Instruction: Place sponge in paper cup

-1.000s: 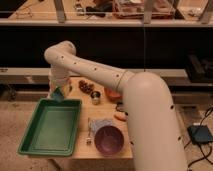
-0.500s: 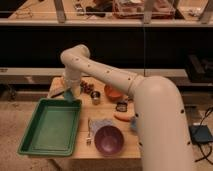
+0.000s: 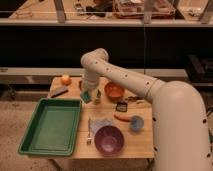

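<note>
Teal sponge block (image 3: 85,97) hangs clamped in the gripper (image 3: 88,95), well above the wooden table (image 3: 142,146) just past the far right corner of the green plastic tray (image 3: 50,125) — the fingers look closed on it, though the wrist hides part of the grip. The small pale-blue round cup (image 3: 136,123) beside the orange carrot (image 3: 122,118) is probably the paper cup, well apart to the right. Doing this well means carrying the sponge clear of the orange bowl (image 3: 114,91) and the purple bowl (image 3: 109,140), centring over the cup's mouth, and letting go only when low, since a light cup tips easily. Against half a second ago the arm has swung right — off the tray's edge, sponge with it
</note>
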`<action>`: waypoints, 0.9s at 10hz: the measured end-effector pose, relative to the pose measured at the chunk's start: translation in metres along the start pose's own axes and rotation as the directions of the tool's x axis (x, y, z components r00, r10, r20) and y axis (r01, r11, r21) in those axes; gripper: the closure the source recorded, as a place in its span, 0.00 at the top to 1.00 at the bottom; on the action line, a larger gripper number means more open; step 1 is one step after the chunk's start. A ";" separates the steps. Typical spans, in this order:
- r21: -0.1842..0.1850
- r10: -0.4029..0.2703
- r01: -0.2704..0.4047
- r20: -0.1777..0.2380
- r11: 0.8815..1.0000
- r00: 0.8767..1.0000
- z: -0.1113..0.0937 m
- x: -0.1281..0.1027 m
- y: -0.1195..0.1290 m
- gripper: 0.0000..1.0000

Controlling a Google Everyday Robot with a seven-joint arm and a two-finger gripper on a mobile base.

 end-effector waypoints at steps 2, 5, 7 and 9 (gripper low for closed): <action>-0.021 0.061 -0.062 -0.025 0.998 0.998 -0.001 0.018 0.020 0.14; -0.051 0.154 -0.157 -0.072 0.986 0.986 -0.005 0.042 0.054 0.14; -0.061 0.201 -0.208 -0.101 0.976 0.974 -0.010 0.053 0.077 0.14; -0.062 0.250 -0.260 -0.132 0.964 0.959 -0.023 0.069 0.103 0.14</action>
